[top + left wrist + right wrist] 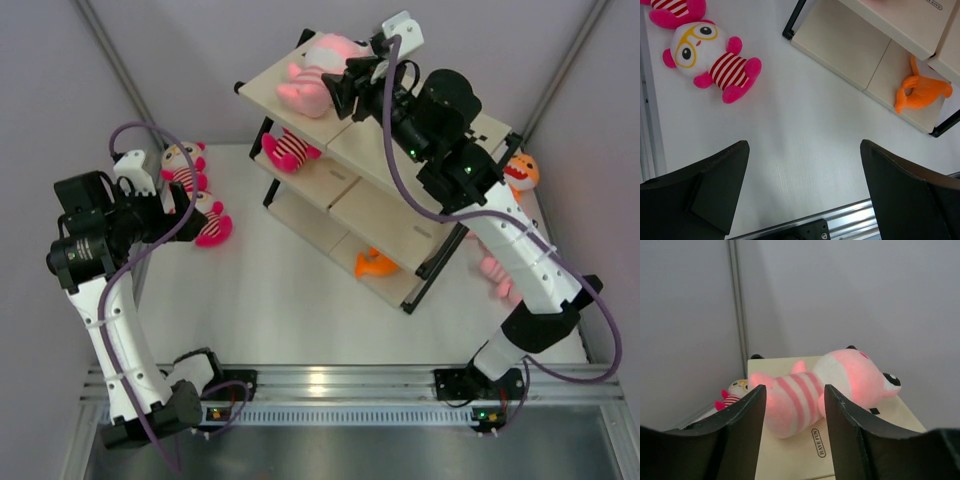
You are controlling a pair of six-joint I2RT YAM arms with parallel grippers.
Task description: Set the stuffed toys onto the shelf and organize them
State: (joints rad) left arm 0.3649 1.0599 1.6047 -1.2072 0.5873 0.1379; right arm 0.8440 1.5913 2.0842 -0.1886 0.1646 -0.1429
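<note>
From above, the shelf (365,205) stands slantwise on the white surface (270,300). A pale pink toy (312,78) lies on the far end of its top board, and the right pincer (352,88) reaches over that board just beside it. A striped hot-pink toy (288,150) lies on the middle board and an orange toy (375,264) on the bottom board. On the surface right of the shelf sit a second orange toy (521,170) and, partly under the right arm, a second pale pink toy (495,272). At the left lie a far hot-pink toy (183,165) and a near hot-pink toy (211,224), close to the left pincer (172,205). The left wrist view shows that pincer spread wide above bare surface with nothing between its fingers (715,190). The near hot-pink toy is up at the left and the orange toy on the bottom board at the right. In the right wrist view, the pincer stands partly open. The pale pink toy lies on its side on the top board just past the fingertips (747,415), and I cannot tell whether they touch it. A small striped toy (732,394) peeks out low at the left.
</note>
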